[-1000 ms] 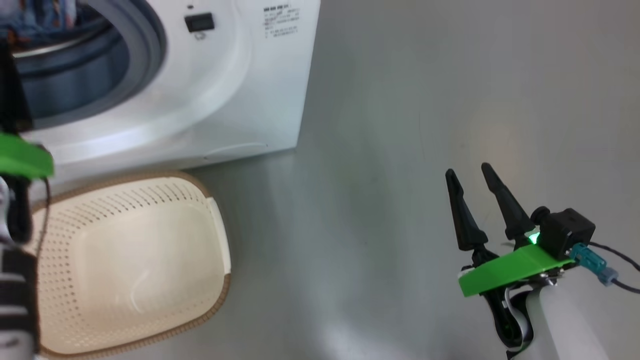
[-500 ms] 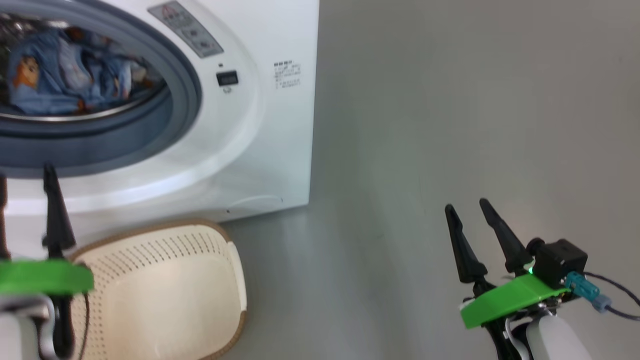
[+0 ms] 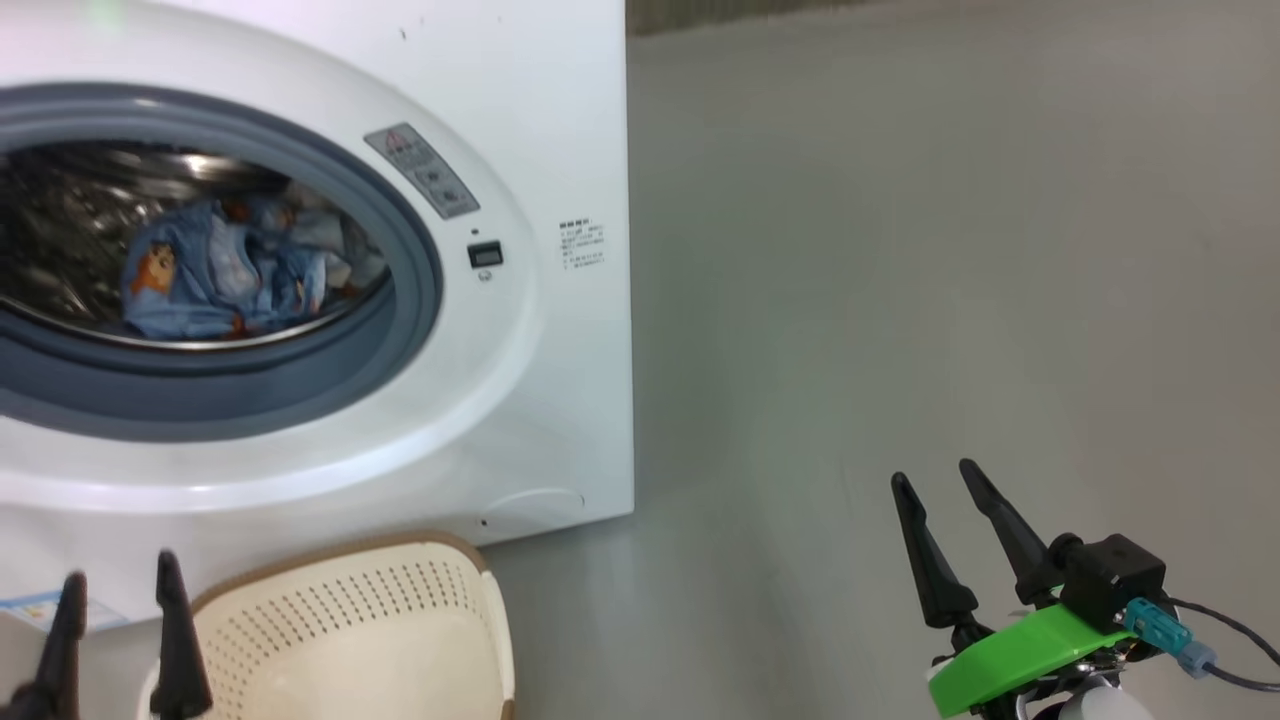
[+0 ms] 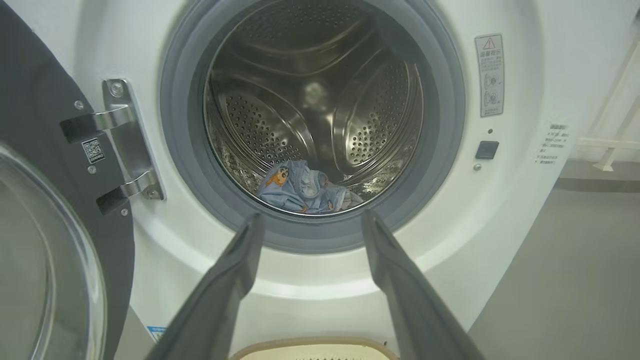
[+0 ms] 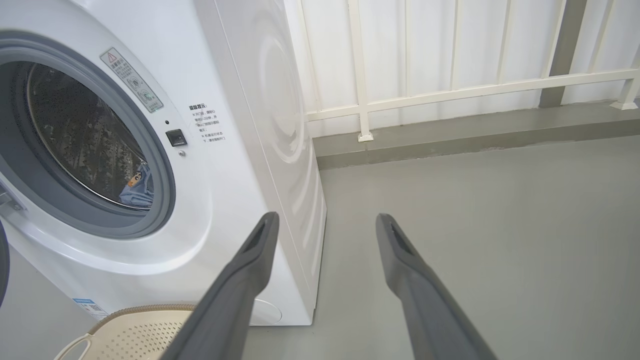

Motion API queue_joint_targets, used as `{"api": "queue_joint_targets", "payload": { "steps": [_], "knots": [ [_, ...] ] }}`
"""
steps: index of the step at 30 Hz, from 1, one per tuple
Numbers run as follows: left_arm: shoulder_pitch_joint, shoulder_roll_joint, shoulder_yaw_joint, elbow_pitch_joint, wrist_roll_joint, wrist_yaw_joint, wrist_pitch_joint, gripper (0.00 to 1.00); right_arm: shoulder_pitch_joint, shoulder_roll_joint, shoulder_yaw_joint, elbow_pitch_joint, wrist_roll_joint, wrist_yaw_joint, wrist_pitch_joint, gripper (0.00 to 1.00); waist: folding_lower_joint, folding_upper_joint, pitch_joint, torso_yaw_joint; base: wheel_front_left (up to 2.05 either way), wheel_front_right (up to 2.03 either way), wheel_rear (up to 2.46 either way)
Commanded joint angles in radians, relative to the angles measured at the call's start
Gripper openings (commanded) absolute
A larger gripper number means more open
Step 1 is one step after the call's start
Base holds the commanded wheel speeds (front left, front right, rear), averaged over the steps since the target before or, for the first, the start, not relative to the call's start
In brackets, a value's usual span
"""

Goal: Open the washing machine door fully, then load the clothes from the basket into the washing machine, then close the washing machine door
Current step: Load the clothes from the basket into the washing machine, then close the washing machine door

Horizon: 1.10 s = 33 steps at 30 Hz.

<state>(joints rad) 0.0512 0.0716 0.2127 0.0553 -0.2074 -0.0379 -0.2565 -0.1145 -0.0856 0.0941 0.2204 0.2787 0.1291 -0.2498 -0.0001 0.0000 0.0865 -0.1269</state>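
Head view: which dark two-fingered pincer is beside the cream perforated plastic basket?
The left pincer, beside the cream perforated basket; the right pincer hangs apart over grey floor.

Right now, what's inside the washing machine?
A crumpled blue garment with orange cartoon prints lies at the bottom of the steel drum, near the front. Anything beneath it is covered, so I cannot tell whether a second garment is there.
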Motion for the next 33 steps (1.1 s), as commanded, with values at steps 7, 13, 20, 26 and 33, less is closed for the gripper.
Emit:
{"api": "queue_joint_targets", "payload": {
  "steps": [7,13,20,26,33],
  "knots": [
    [0.094,-0.010,0.034,-0.060,0.001,0.022,-0.005,1.00,0.024,-0.014,0.022,-0.024,-0.009,0.002,-0.012,1.00,0.0001,0.0000,-0.084,0.006,0.00,0.00,0.00],
    [0.144,-0.017,0.027,-0.081,0.011,0.030,-0.005,1.00,0.036,-0.015,0.012,-0.029,-0.012,0.002,-0.010,1.00,0.0001,0.0000,-0.093,0.019,0.00,0.00,0.00],
    [0.161,-0.020,0.009,-0.086,0.008,0.039,-0.005,1.00,0.034,-0.012,0.008,-0.031,-0.013,0.002,-0.007,1.00,0.0001,0.0000,-0.095,0.030,0.00,0.00,0.00],
    [0.163,-0.021,0.007,-0.095,0.015,0.035,-0.005,1.00,0.036,-0.010,0.003,-0.024,-0.008,0.002,-0.007,1.00,0.0001,0.0000,-0.093,0.030,0.00,0.00,0.00],
    [0.154,-0.021,0.025,-0.095,0.021,0.024,-0.005,1.00,0.033,-0.009,-0.002,-0.022,-0.010,0.002,-0.008,1.00,0.0001,0.0000,-0.087,0.031,0.00,0.00,0.00]
  ]
}}
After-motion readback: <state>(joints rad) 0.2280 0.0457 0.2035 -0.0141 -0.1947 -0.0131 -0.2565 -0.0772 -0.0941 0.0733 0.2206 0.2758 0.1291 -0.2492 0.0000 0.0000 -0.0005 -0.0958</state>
